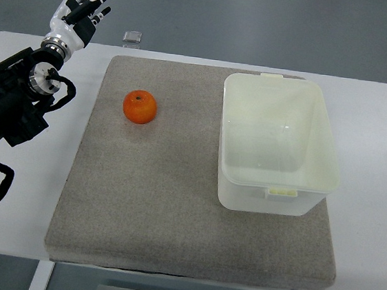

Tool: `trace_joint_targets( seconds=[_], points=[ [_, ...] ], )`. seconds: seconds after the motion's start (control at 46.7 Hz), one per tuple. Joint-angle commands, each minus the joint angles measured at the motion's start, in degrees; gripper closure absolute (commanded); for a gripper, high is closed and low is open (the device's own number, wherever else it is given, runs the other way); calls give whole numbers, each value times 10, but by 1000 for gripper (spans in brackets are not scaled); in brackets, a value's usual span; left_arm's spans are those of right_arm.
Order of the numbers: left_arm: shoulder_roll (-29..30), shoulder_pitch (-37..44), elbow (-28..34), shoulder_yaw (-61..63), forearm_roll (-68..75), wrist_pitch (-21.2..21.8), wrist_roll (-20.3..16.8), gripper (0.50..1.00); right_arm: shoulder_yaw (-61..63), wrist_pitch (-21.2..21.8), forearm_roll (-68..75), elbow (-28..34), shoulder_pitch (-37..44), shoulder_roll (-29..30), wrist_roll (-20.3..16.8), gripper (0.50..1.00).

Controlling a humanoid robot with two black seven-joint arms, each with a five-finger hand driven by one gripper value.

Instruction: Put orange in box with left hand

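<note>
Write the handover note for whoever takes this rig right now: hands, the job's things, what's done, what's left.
Left hand: open, fingers spread, raised past the table's far left corner, holding nothing.
Right hand: not in view.
Orange: sitting on the grey mat, left part, untouched.
Box: white, open and empty, on the right side of the mat, apart from the orange.
Done: nothing yet.
Left: bring the left hand to the orange, grasp it, carry it across to the box and release it inside.

Grey mat (172,212) on white table (374,205); small, perhaps metal, object (131,37) beyond.
</note>
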Motion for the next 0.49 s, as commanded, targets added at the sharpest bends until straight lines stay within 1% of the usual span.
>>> trace_joint_targets(
  seconds=[0.0, 0.471],
  points=[
    [0, -2, -1, 1, 1, 2, 0, 508, 0, 0, -1, 0, 0, 0, 0, 574],
    [6, -3, 4, 7, 0, 9, 0, 506, 0, 0, 0, 0, 0, 0, 0, 574]
  ],
)
